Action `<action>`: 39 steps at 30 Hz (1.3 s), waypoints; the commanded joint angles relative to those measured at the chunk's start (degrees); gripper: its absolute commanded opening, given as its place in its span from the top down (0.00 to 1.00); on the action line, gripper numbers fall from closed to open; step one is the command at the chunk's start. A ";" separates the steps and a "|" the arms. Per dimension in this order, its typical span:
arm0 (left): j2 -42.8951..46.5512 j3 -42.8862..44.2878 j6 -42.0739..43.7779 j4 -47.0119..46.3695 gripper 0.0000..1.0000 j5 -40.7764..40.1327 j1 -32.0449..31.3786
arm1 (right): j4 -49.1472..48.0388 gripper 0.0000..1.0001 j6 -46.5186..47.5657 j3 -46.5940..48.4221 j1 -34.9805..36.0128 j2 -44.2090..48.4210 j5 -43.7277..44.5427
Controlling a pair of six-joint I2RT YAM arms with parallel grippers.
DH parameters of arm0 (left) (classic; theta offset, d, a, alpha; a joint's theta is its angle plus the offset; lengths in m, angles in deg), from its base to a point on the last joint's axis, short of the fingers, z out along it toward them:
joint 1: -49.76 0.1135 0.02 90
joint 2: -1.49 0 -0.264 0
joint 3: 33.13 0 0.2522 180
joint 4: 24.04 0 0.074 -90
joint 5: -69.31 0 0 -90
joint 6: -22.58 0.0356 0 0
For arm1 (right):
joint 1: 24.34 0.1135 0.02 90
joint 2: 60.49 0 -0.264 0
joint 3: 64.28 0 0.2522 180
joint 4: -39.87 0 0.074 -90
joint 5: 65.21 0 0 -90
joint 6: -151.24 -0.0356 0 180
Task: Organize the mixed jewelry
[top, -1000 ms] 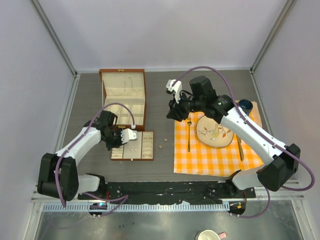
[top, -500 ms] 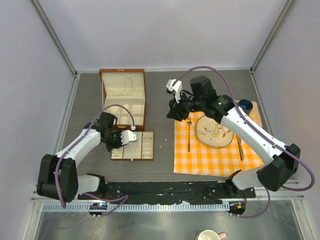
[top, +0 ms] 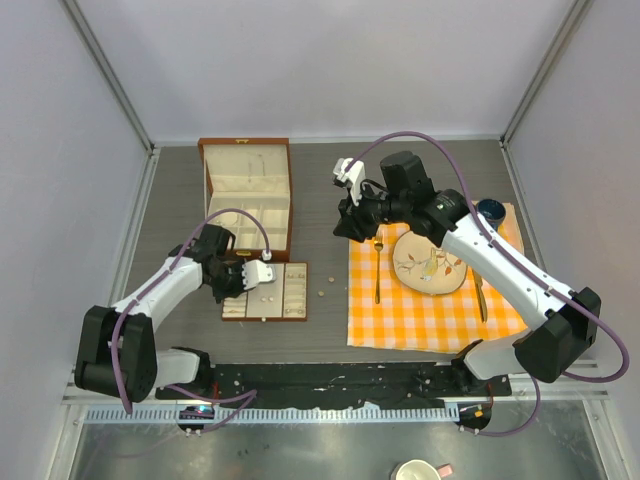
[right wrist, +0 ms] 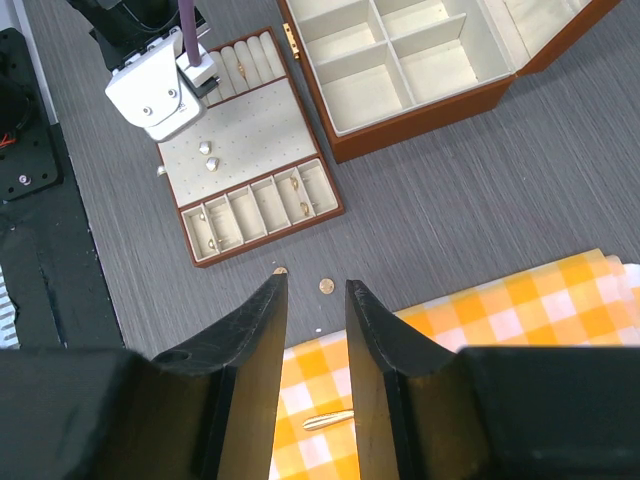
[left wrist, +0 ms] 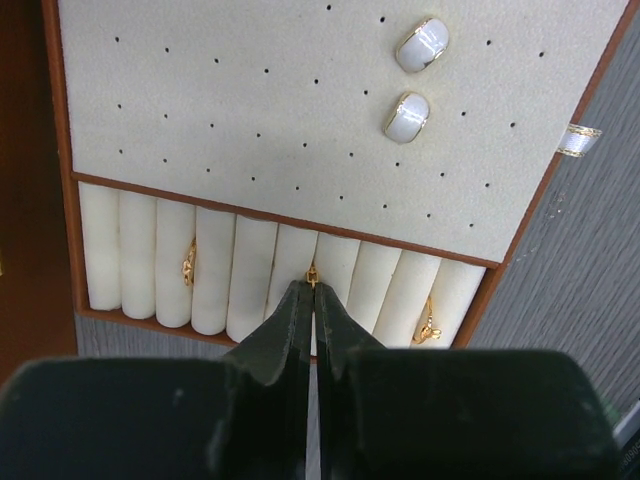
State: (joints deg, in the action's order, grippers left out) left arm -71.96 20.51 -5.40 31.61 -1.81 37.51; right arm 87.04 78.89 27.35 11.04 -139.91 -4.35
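My left gripper (left wrist: 313,287) is shut on a small gold ring (left wrist: 313,274) at the ring rolls of the jewelry tray (left wrist: 250,110). Two more gold rings (left wrist: 189,264) (left wrist: 428,325) sit in the rolls, and two pearl-like studs (left wrist: 421,45) (left wrist: 406,117) rest on the dotted pad. My right gripper (right wrist: 314,296) is open and empty, high above two loose gold studs (right wrist: 325,286) (right wrist: 280,270) on the grey table. These also show in the top view (top: 320,294). The silver hoop bracelet is out of view.
The open wooden box (top: 247,195) stands behind the tray (top: 290,305). An orange checked cloth (top: 400,310) at the right carries a plate (top: 428,262), a gold fork (top: 377,270) and a knife (top: 482,298). A dark cup (top: 490,212) stands at its far corner.
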 commanded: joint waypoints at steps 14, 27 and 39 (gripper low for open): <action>6.12 3.88 -0.93 3.72 0.68 1.34 0.30 | -2.47 0.64 -0.42 0.09 -0.39 1.99 -0.83; 10.52 8.37 -14.18 1.53 0.62 7.76 0.21 | -2.65 0.60 -0.51 -0.43 -0.40 2.43 2.60; 10.61 13.65 -27.65 -0.84 0.46 13.38 0.30 | -2.99 0.53 1.69 -8.16 1.45 -3.11 8.05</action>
State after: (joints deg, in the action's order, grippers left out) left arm -61.93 31.53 -27.28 33.01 7.45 37.51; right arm 86.21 79.55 23.37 11.01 -141.03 1.79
